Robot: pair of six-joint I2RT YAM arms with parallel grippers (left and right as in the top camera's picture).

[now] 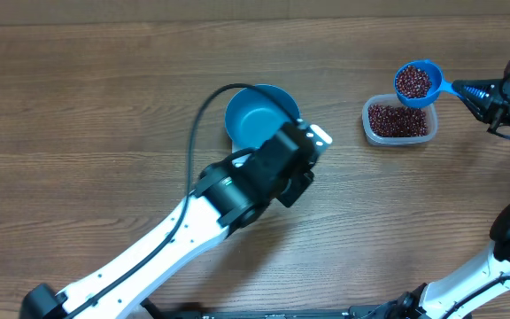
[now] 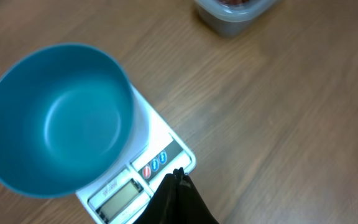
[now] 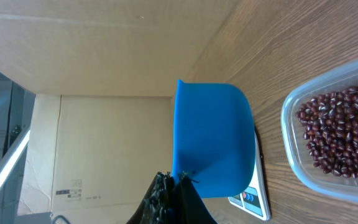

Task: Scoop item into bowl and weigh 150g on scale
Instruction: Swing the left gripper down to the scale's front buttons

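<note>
The blue bowl (image 1: pixel 257 113) (image 2: pixel 58 118) stands empty on the white scale (image 1: pixel 234 147) (image 2: pixel 166 146). My left gripper (image 2: pixel 178 173) is shut on nothing, its tips high above the scale's front edge beside the buttons. Seen from overhead, the left wrist covers it. At the far right my right gripper (image 1: pixel 469 89) (image 3: pixel 174 178) is shut on the handle of a blue scoop (image 1: pixel 414 82) (image 3: pixel 213 137). The scoop is held level and heaped with red-brown beans (image 1: pixel 413 83), high above the back edge of the clear tub (image 1: pixel 399 121) (image 3: pixel 291 124) of beans (image 3: pixel 340 137).
The left arm's black cable (image 1: pixel 204 106) arcs up left of the bowl. A cardboard box wall (image 3: pixel 104 143) stands beyond the table in the right wrist view. The scale's edge (image 3: pixel 258 202) shows past the scoop there. Bare wooden tabletop (image 1: pixel 104 106) lies to the left.
</note>
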